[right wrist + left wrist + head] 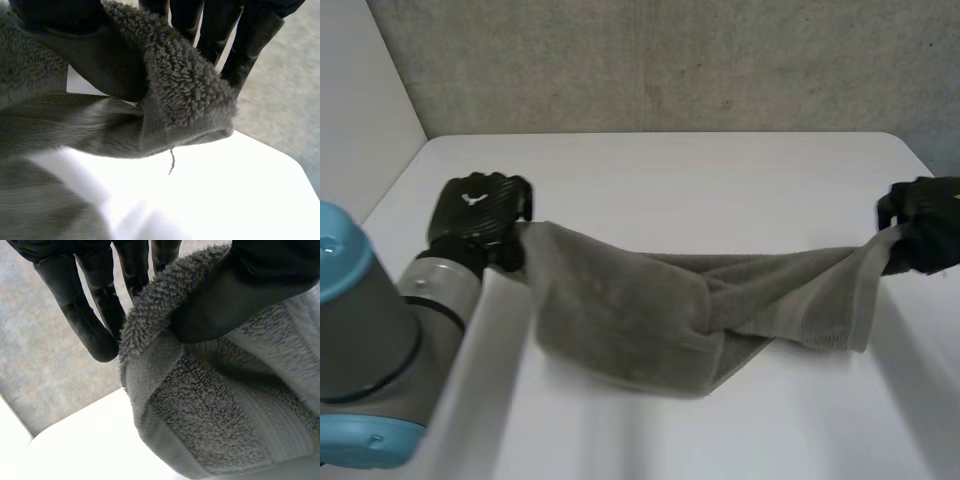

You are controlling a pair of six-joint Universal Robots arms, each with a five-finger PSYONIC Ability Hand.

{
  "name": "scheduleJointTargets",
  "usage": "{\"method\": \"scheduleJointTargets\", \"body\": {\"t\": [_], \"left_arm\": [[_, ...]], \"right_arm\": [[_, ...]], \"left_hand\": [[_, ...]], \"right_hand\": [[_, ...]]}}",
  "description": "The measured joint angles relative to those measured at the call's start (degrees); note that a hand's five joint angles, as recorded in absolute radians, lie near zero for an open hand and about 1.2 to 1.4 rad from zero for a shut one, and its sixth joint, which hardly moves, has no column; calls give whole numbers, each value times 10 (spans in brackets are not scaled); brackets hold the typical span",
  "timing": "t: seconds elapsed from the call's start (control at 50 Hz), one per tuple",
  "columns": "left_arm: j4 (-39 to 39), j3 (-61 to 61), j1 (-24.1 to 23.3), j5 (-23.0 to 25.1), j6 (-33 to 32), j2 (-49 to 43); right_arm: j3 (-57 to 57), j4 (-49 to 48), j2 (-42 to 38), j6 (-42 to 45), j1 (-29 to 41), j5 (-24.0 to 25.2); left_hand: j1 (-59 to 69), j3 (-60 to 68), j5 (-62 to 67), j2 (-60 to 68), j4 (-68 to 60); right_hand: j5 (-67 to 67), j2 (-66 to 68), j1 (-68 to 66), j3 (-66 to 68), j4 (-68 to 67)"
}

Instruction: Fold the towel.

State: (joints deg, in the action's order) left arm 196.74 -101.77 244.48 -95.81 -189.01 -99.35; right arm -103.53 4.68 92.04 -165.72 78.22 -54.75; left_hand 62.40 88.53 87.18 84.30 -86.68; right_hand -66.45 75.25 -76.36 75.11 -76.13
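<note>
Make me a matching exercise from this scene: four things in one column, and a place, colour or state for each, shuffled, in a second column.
Column one:
1. left hand
2. right hand
3. towel
4. table

Column two:
A. white
B. pinches the towel's end on the robot's right
C. grey, strung between both hands, sagging in the middle
D. pinches the towel's end on the robot's left

Pairs: 1-D, 2-B, 3-C, 4-A.
</note>
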Motion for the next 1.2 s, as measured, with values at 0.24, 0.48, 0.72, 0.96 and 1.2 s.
{"method": "scheduleJointTargets", "body": {"t": [0.24, 0.48, 0.72, 0.96, 1.2], "left_arm": [[71, -17, 64, 66, -6, -64], [107, 64, 88, 61, -8, -167], [96, 86, 97, 57, -8, -142], [87, -68, 100, 67, -9, 47], [89, -226, 72, 149, -35, 125]], "right_arm": [[179, 51, -210, -20, 6, -74], [338, 90, -378, -32, 78, -192], [348, 87, -329, -26, 90, -199], [111, 67, -77, 77, 89, -105], [-129, 19, 64, 135, 92, -54]], "left_hand": [[0, 0, 0, 0, 0], [31, -182, -169, -139, 171], [-451, -719, -720, -672, 693], [-435, -696, -676, -650, 682], [-330, -594, -574, -555, 575]], "right_hand": [[57, -42, 58, -39, 54], [436, -398, 421, -401, 417], [629, -603, 629, -604, 609], [628, -603, 626, -604, 609], [549, -560, 557, -550, 558]]}}
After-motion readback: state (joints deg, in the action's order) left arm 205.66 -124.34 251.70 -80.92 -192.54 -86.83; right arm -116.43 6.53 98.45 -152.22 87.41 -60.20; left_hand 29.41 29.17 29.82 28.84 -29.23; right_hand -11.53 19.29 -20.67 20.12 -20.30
